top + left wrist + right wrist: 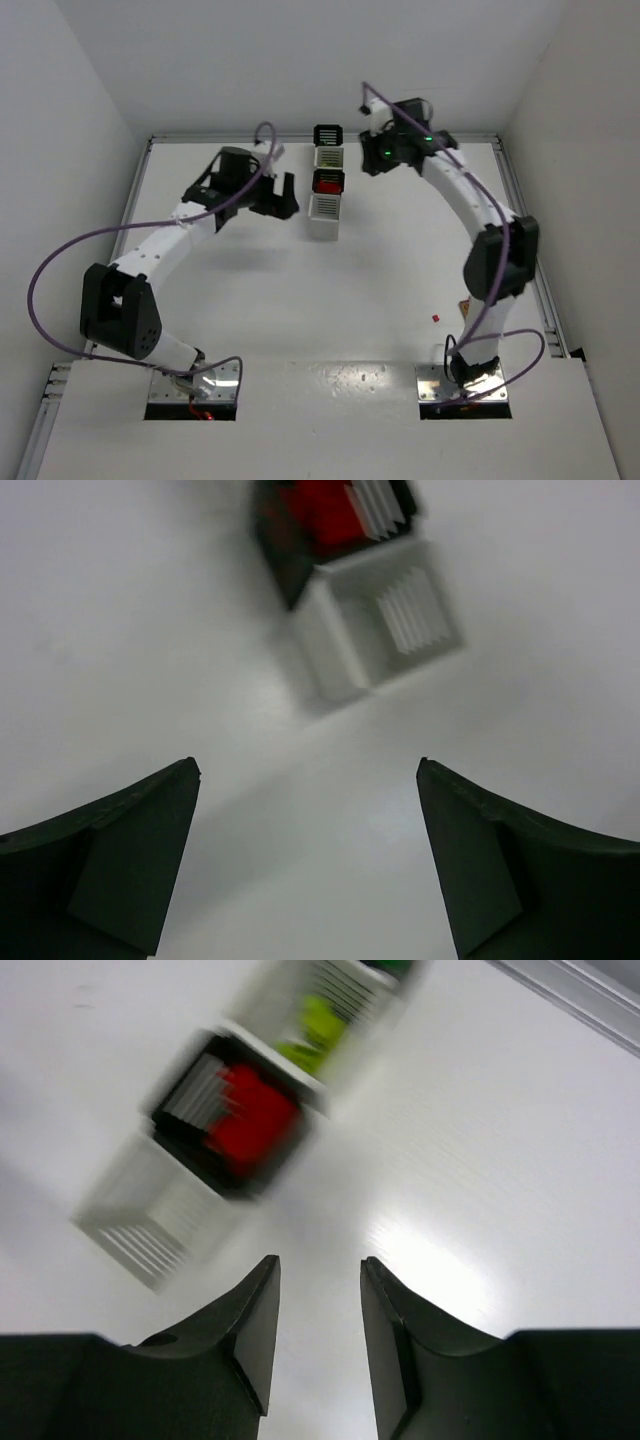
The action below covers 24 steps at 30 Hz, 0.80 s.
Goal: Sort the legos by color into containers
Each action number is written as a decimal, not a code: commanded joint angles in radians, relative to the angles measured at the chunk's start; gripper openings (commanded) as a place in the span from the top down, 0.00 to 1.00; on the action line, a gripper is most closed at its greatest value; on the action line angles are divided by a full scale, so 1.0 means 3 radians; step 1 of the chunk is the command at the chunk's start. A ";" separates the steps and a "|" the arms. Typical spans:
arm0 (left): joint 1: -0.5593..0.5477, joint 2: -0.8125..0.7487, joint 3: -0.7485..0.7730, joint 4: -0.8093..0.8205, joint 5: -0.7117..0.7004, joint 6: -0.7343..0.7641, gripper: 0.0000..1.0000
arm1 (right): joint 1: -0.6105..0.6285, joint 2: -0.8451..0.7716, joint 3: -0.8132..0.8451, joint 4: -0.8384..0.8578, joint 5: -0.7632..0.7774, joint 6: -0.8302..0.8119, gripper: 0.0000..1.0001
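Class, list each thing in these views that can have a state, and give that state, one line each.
left gripper: open wide, empty
right gripper: partly open, empty
nearest white container: upright, empty
black container beside it: holds red legos
second white container: holds yellow-green legos
farthest black container: holds something green
loose red lego: lying unsorted on the table

White desk (pixel 300 300) under me, smooth and faintly shiny. Bright glare patch (pixel 430 1260) on it in the right wrist view, with soft grey shadows elsewhere. Silver metal rail (pixel 514 190) runs along the desk's right edge. Same kind of rail on the far edge (pixel 200 138) and the left edge (pixel 137 185). Plain white walls close in on three sides: left wall (pixel 60 120), back wall (pixel 300 60), right wall (pixel 590 120). Paler white strip (pixel 330 420) across the near edge. Light is even and diffuse, from above.
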 commanded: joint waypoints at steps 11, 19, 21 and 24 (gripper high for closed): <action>-0.2320 0.0940 0.0623 0.0469 -0.0366 -0.0226 0.19 | -0.1935 -0.1633 -0.2116 -0.0717 0.0631 -0.0377 0.64; -0.2853 0.1943 0.1468 0.0295 -0.0701 -0.0478 0.20 | -0.2447 -0.1956 -0.2193 -0.0954 0.0703 -0.0116 0.61; -0.2904 0.2142 0.1576 0.0254 -0.0701 -0.0544 0.22 | -0.2498 -0.1956 -0.2153 -0.0984 0.0627 -0.0055 0.60; -0.3032 0.2270 0.1679 0.0224 -0.0742 -0.0509 0.24 | -0.2580 -0.1925 -0.2061 -0.1020 0.0453 0.0088 0.60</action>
